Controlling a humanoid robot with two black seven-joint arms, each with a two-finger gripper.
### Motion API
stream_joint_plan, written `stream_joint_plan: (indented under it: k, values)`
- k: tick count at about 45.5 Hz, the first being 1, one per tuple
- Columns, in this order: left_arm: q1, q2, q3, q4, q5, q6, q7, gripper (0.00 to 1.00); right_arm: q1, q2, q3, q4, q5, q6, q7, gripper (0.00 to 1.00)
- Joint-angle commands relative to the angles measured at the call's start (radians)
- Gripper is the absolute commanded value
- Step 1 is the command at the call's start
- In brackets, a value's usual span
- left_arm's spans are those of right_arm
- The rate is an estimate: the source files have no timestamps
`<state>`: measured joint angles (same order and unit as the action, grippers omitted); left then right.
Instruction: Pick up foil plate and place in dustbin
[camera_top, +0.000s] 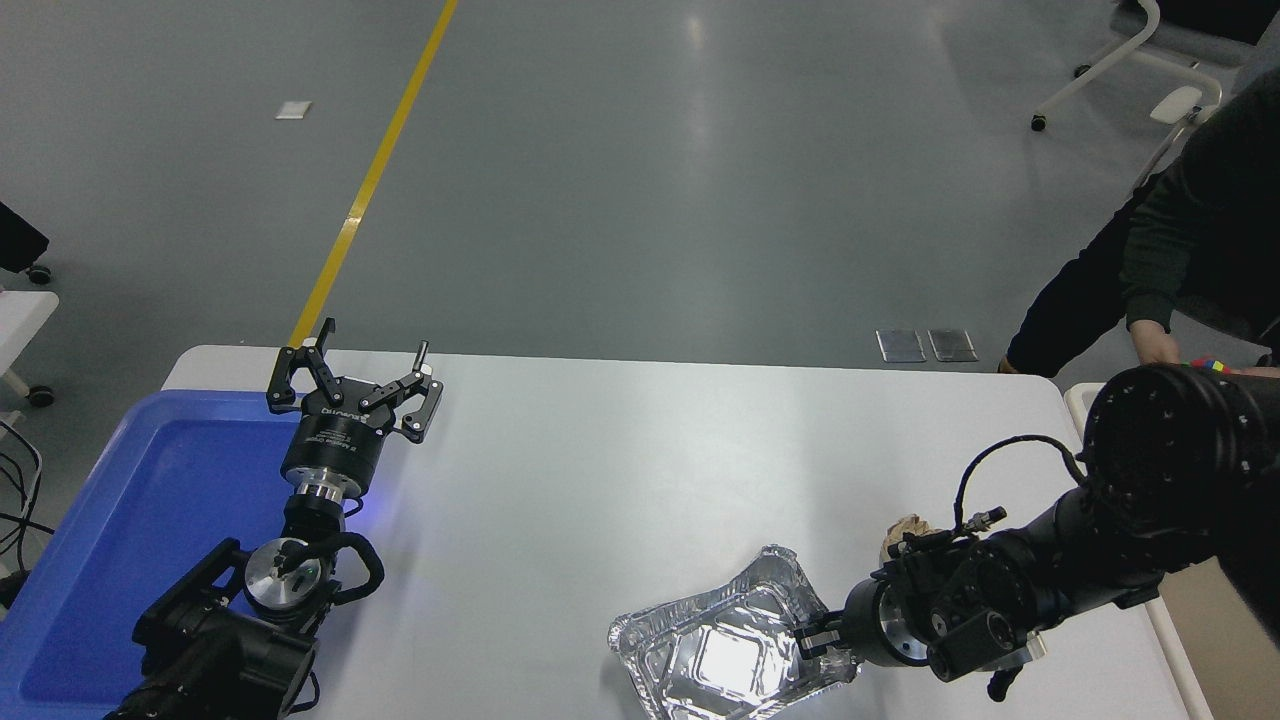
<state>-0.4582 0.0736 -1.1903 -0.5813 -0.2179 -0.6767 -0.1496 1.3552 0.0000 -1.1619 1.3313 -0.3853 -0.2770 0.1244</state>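
Right gripper (812, 640) clamps the foil plate (725, 655) rim on the table (620, 450).

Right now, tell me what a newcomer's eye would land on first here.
The shiny foil plate at the table's near edge, with the right tool at its right rim. Next, the blue tray on the table's left side, and the left tool spread open beside it. A person's dark sleeve shows at the top right.
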Motion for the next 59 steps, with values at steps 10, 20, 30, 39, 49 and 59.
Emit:
stream_joint_plan:
  k: [10,20,30,39,49,59]
  values:
    - [0.0,0.0,0.0,0.0,0.0,0.002,-0.001,0.99,0.16,-0.09,-0.001,0.19,0.0,0.009,0.057,0.0]
    - [0.0,0.0,0.0,0.0,0.0,0.0,0.001,0.99,0.395,-0.227,-0.004,0.376,-0.006,0.058,0.064,0.0]
    - [0.0,0.0,0.0,0.0,0.0,0.0,0.001,0.99,0.675,-0.409,-0.012,0.391,-0.021,0.373,0.063,0.0]
    - [0.001,0.0,0.0,0.0,0.0,0.0,0.001,0.99,0.892,-0.497,-0.08,0.39,-0.099,0.581,0.06,0.0]
    - [0.0,0.0,0.0,0.0,0.0,0.0,0.001,0.99,1.033,-0.548,-0.151,0.388,-0.107,0.723,0.052,0.0]
    - [0.001,0.0,0.0,0.0,0.0,0.0,0.001,0.99,1.171,-0.592,-0.254,0.382,-0.136,0.803,0.052,0.0]
